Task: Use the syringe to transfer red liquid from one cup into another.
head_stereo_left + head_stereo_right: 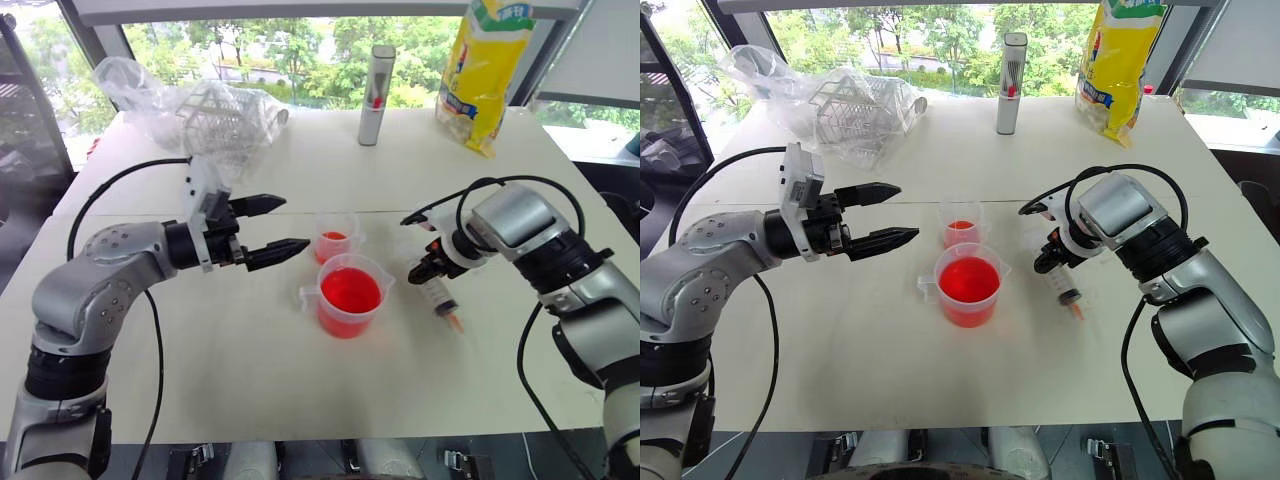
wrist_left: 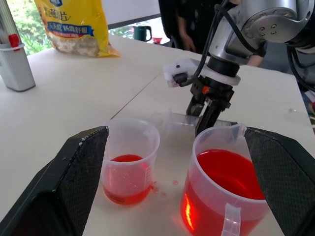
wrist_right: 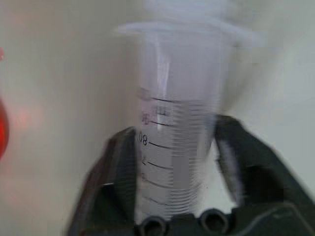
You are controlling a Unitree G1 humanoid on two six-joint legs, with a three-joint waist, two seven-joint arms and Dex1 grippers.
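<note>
The syringe (image 1: pixel 441 298) lies on the white table, its orange tip towards the near right. My right gripper (image 1: pixel 428 270) points steeply down and is shut on the barrel; in the right wrist view the black fingers (image 3: pixel 120 167) press both sides of the marked barrel (image 3: pixel 177 147). The larger handled cup (image 1: pixel 350 297) holds much red liquid (image 2: pixel 224 172). Just behind it stands the smaller cup (image 1: pixel 335 240) with a little red liquid (image 2: pixel 127 160). My left gripper (image 1: pixel 296 222) hovers open to the left of both cups, pointing at them, nothing between its fingers.
A grey upright tube (image 1: pixel 376 95) and a yellow bag (image 1: pixel 485 70) stand at the table's far edge. A crumpled clear bag with a white basket (image 1: pixel 205 115) lies at the far left. A person (image 2: pixel 182 24) stands beyond the table's right side.
</note>
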